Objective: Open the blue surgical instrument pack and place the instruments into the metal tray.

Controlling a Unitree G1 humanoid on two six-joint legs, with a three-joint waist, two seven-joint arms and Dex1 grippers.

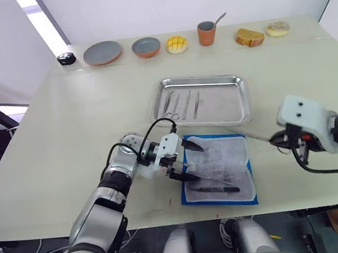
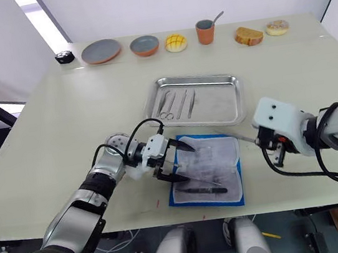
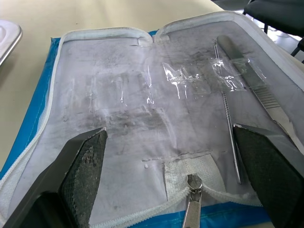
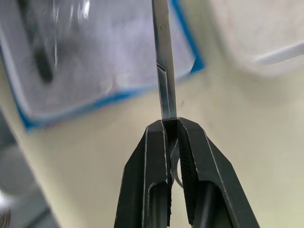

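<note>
The blue surgical instrument pack (image 1: 218,170) lies unzipped and flat near the table's front edge, its pale lining (image 3: 142,104) facing up. My left gripper (image 1: 183,162) is open over the pack's left edge, its fingers (image 3: 88,156) spread across the lining. A dark instrument (image 1: 212,189) and one slim metal tool (image 3: 251,76) still sit in the pockets. My right gripper (image 1: 279,140) is shut on a thin metal instrument (image 4: 164,71), held above the table just off the pack's right corner. Beyond the pack stands the metal tray (image 1: 241,100), with four instruments (image 1: 182,104) at its left end.
Along the far edge sit a small black object (image 1: 67,58), a grey plate (image 1: 102,52), a bowl (image 1: 146,46), a yellow bun (image 1: 176,44), a cup with a spoon (image 1: 207,33), bread (image 1: 249,37) and a doughnut (image 1: 278,29). The table's front edge runs just below the pack.
</note>
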